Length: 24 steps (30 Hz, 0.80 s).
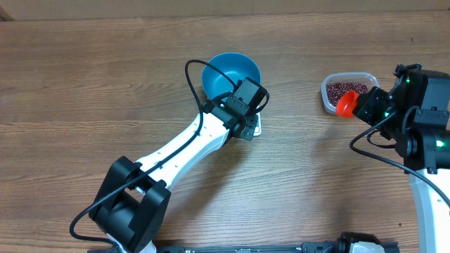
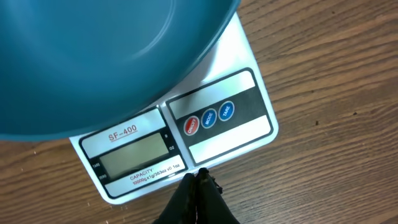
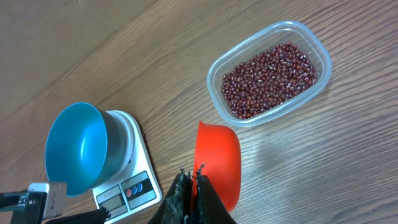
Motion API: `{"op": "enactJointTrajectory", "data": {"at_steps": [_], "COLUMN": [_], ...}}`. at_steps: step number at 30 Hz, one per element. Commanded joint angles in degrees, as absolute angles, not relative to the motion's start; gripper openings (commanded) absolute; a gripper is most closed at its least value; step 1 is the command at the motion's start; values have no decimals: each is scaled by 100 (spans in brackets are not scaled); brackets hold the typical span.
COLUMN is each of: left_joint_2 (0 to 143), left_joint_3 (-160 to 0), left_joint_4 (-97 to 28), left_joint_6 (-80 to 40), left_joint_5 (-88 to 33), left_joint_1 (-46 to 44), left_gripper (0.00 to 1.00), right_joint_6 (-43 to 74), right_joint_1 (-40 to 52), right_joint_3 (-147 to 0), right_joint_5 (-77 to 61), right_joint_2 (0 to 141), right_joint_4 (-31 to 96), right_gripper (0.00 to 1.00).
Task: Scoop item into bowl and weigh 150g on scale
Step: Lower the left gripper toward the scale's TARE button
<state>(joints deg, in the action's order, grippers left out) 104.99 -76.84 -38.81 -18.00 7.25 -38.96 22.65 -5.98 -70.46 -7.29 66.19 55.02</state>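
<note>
While the blue bowl (image 1: pixel 232 74) sits on the white scale (image 2: pixel 180 143) mid-surface (image 1: pixel 105 84), the left end effector (image 2: pixel 200 177) hangs at the scale's six o'clock edge, fingers pressed together. The right end effector (image 3: pixel 191 180) pinches an orange scoop (image 3: pixel 217 162) at seven o'clock from the clear tub (image 3: pixel 211 81) of beans (image 3: pixel 270 71), which lies at three o'clock from the bowl.

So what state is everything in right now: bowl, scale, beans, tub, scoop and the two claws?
scale: display showing no digits.
blue bowl: upright on the scale, empty.
clear tub: lidless, open.
beans: lying in the clear tub.
orange scoop: gripped, beside the clear tub.
left gripper: shut, holding nothing.
right gripper: shut on the orange scoop.
</note>
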Motion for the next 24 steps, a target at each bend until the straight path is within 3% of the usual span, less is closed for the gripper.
{"op": "enactJointTrajectory", "data": {"at_steps": [1, 13, 24], "left_joint_2": [10383, 10383, 10383], "left_joint_3": [-7644, -7253, -6707], "left_joint_4": [-3791, -3190, -2198], "left_joint_6": [-1061, 845, 1033], "left_joint_5": [701, 467, 257], "left_joint_1": [-3896, -3903, -3900], "left_gripper": [5, 4, 5], "right_joint_6": [2244, 2244, 2244], "right_joint_1": [-617, -617, -617], "right_joint_3": [-7212, -7212, -7212], "right_joint_5": [-755, -755, -755], "right_joint_2": [6630, 6635, 6635], "right_joint_4": [5457, 5457, 5457], "right_gripper": [4, 4, 4]}}
